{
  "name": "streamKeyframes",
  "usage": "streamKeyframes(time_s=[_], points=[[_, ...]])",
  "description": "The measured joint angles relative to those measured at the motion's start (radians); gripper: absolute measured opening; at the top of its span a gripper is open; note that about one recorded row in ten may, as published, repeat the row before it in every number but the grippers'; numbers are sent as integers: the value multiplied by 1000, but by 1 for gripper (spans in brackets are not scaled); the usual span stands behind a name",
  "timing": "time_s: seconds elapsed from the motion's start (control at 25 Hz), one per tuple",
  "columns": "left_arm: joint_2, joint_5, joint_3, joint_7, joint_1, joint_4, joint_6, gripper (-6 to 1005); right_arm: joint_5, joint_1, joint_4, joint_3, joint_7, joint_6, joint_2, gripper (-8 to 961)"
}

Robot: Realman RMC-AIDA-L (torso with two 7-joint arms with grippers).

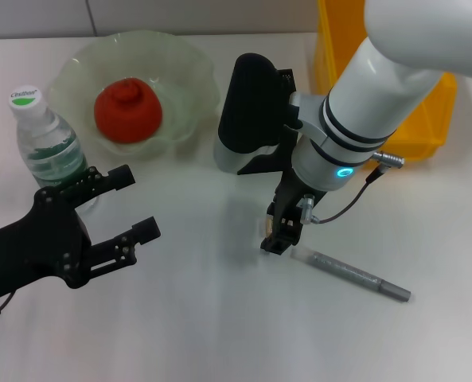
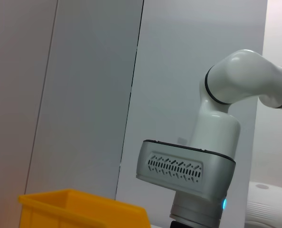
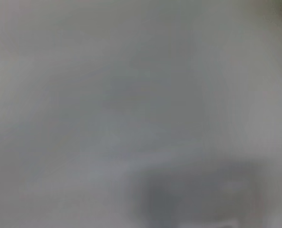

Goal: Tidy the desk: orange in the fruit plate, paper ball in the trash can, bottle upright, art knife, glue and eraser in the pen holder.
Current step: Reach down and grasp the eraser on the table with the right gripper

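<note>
The orange (image 1: 126, 110) lies in the pale green fruit plate (image 1: 189, 79) at the back left. The bottle (image 1: 48, 147) stands upright with its white cap on, left of the plate. The grey art knife (image 1: 355, 274) lies flat on the table at the front right. My right gripper (image 1: 279, 232) points straight down onto the table at the knife's left end. The black pen holder (image 1: 251, 111) stands just behind it. My left gripper (image 1: 140, 201) is open and empty, hovering in front of the bottle. Paper ball and glue are out of view; the eraser is partly in view at my right gripper's fingers.
A yellow bin (image 1: 415, 119) stands at the back right behind my right arm; it also shows in the left wrist view (image 2: 79, 206) with the right arm (image 2: 217, 142). The right wrist view shows only grey table surface.
</note>
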Motion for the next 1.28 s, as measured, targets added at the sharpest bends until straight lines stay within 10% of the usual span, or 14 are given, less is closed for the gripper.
streamKeyframes(time_s=[1.28], points=[[-1,0,0,0,-3,-9,0,788,-8,-5,35,6,-7,11,-2,523]])
